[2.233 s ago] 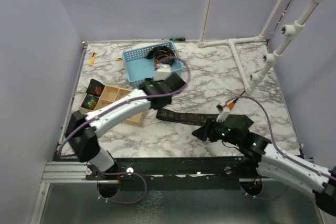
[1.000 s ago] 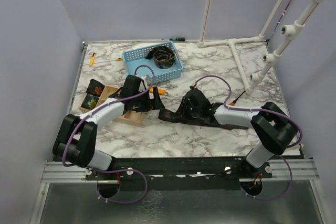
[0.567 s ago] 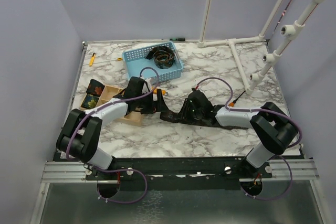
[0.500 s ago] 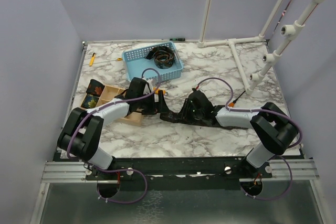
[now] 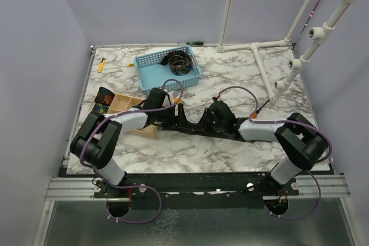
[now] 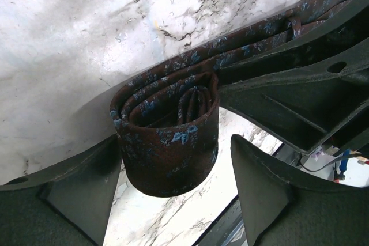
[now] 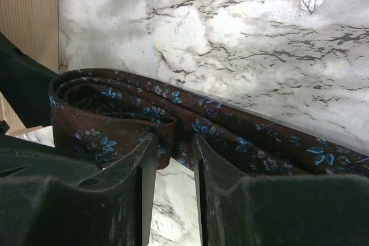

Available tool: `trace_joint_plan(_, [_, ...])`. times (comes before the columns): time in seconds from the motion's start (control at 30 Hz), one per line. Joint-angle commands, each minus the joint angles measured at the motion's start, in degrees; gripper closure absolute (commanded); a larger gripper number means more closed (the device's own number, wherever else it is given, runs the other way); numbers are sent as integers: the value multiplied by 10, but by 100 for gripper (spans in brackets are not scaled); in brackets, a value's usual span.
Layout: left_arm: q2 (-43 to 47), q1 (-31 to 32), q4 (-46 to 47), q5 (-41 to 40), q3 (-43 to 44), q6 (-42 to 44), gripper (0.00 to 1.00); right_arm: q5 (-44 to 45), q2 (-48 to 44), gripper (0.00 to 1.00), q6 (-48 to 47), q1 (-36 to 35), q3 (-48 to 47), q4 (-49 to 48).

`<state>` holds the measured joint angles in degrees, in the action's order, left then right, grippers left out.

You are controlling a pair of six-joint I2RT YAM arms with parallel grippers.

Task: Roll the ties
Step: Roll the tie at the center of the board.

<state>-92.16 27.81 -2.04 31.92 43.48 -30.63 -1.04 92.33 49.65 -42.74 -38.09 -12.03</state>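
- Tie (image 5: 190,126), top view: dark strip on mid table (image 5: 242,84), betw. both claws, just beside front of box (image 5: 124,103).
- L claw (image 5: 174,120) at tie's left end, R claw (image 5: 204,123) just beside it on the right. Both low on the table. Jaw state can't be read from here.
- Basket (image 5: 154,77) at back holds 2nd tie (image 5: 180,61), a neat coil, looks already rolled. Box has rolled ties (image 5: 102,95) in its left cells.
- L wrist view: coil (image 6: 167,142) is started, a few loose oval turns standing on edge on the table.
- L claw (image 6: 176,168) is spread around the coil. One finger (image 6: 81,200) is touching or nearly touching it, other finger (image 6: 265,188) stands apart w/ a gap. Not clamped.
- Tail leaves the coil up-right and goes under the R claw body.
- R wrist view: R claw (image 7: 168,154) fingers (image 7: 115,188) are close together and stand slightly open around a fold of tie just beside the coil. A sliver of table shows betw. them lower down.
- Tail runs off frame to the right, flat, unrolled. Length left can't be told.
- Progress, my guess: early-mid on this tie. Coil is begun but slack, tail not wound in.
- Left to do: finish and tighten the roll, prob. box it.
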Motion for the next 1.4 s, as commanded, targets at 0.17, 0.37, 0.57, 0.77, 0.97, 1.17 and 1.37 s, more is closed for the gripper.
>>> trace_joint_plan(0.17, [-20, -20, 5, 23, 5, 7, 30, 13, 10, 69, -20, 5, 22, 26])
trace_joint_plan(0.37, [-25, -21, 15, 48, 5, 10, 37, -6, 13, 69, -21, 5, 19, 18])
trace_joint_plan(0.57, [-32, -20, 18, 59, 7, 4, 60, -12, 18, 70, -20, 5, 16, 15])
trace_joint_plan(0.77, [-20, -17, 18, 55, 5, 0, 78, -17, 23, 71, -18, 5, 13, 14])
trace_joint_plan(0.97, [6, -6, 3, 23, -2, -9, 100, -36, 18, 67, -13, 5, 14, 9])
trace_joint_plan(1.17, [46, -1, -116, -93, 14, -4, 100, -16, -62, 56, -12, 5, 25, 46])
trace_joint_plan(1.37, [76, 28, -262, -262, 74, 20, 100, 4, -170, 57, -24, 4, 76, 78])
